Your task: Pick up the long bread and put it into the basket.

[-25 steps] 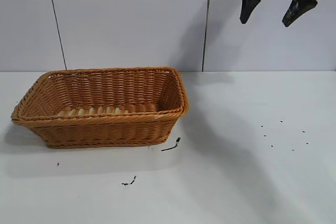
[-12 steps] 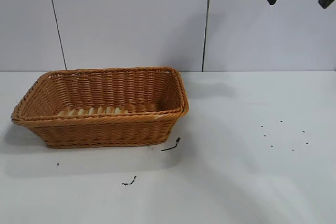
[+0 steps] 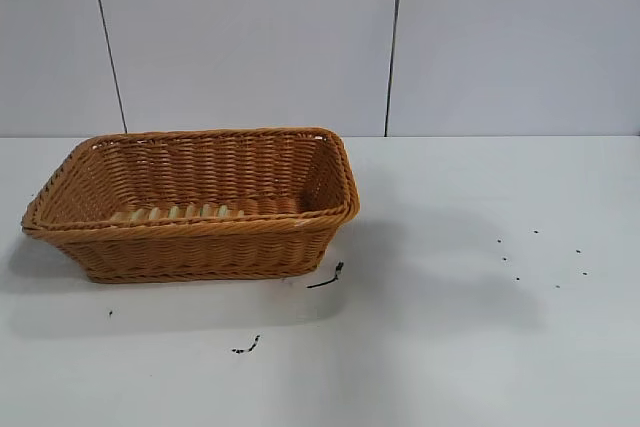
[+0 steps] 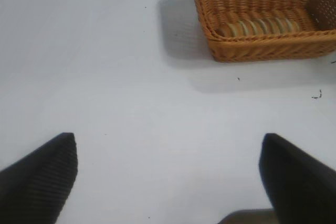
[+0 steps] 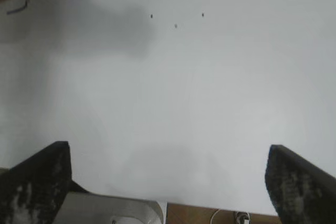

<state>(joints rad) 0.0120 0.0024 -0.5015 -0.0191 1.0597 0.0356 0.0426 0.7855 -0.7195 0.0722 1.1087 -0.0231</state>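
The wicker basket [image 3: 190, 205] stands on the white table at the left. The long bread [image 3: 177, 213] lies inside it along the near wall, its striped top just showing over the rim. In the left wrist view the basket [image 4: 262, 51] and the bread [image 4: 260, 27] show far off. My left gripper [image 4: 168, 153] is open and empty above bare table, well away from the basket. My right gripper [image 5: 167, 166] is open and empty, high over the table's right part. Neither gripper shows in the exterior view.
A small dark scrap [image 3: 327, 278] lies by the basket's near right corner, another [image 3: 246, 346] nearer the front. Several dark specks [image 3: 540, 257] dot the table at the right. The right wrist view shows the table's edge and a metal bracket [image 5: 113, 208].
My right gripper has risen from the upper right of the exterior view and left it. The basket and bread have not moved.
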